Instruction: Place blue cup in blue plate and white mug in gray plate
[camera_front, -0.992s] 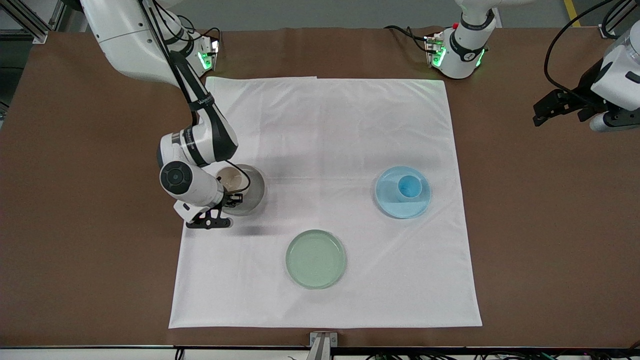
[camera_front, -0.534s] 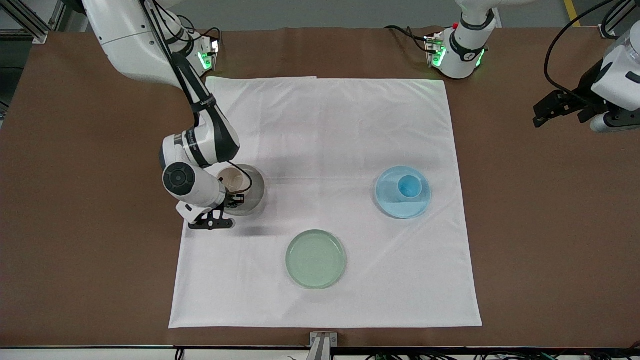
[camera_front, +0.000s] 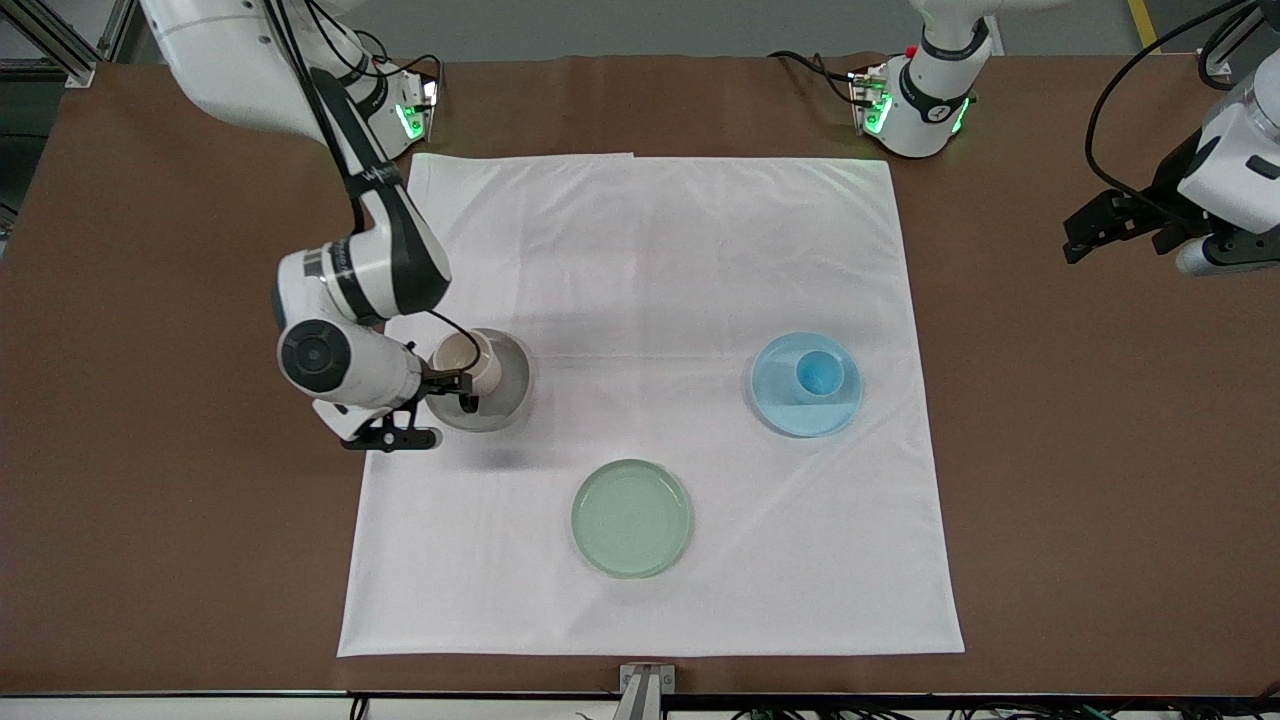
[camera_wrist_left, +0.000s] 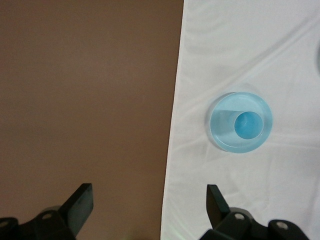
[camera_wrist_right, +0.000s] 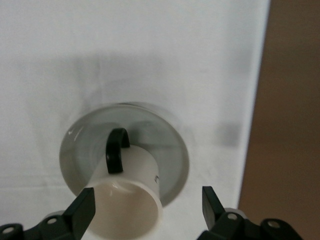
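Note:
The white mug (camera_front: 466, 361) stands upright on the gray plate (camera_front: 505, 385), at the right arm's end of the white cloth. My right gripper (camera_front: 450, 391) is open beside the mug's rim. In the right wrist view the mug (camera_wrist_right: 132, 197) sits on the gray plate (camera_wrist_right: 172, 150), with its dark handle pointing away. The right gripper (camera_wrist_right: 147, 212) has its jaws wide apart there, and the mug is near one finger (camera_wrist_right: 82, 210). The blue cup (camera_front: 818, 373) stands in the blue plate (camera_front: 800, 412). My left gripper (camera_front: 1078, 240) waits open over the bare brown table. The left wrist view shows the left gripper (camera_wrist_left: 150, 205), the blue cup (camera_wrist_left: 248, 125) and the blue plate (camera_wrist_left: 220, 132).
An empty pale green plate (camera_front: 631, 518) lies on the white cloth (camera_front: 650, 260), nearer the front camera than the other two plates. Brown tabletop (camera_front: 150, 450) surrounds the cloth. The arm bases stand along the table's back edge.
My right hand has opened and risen a little at the mug. The mug stays on the gray plate. The left arm has barely moved.

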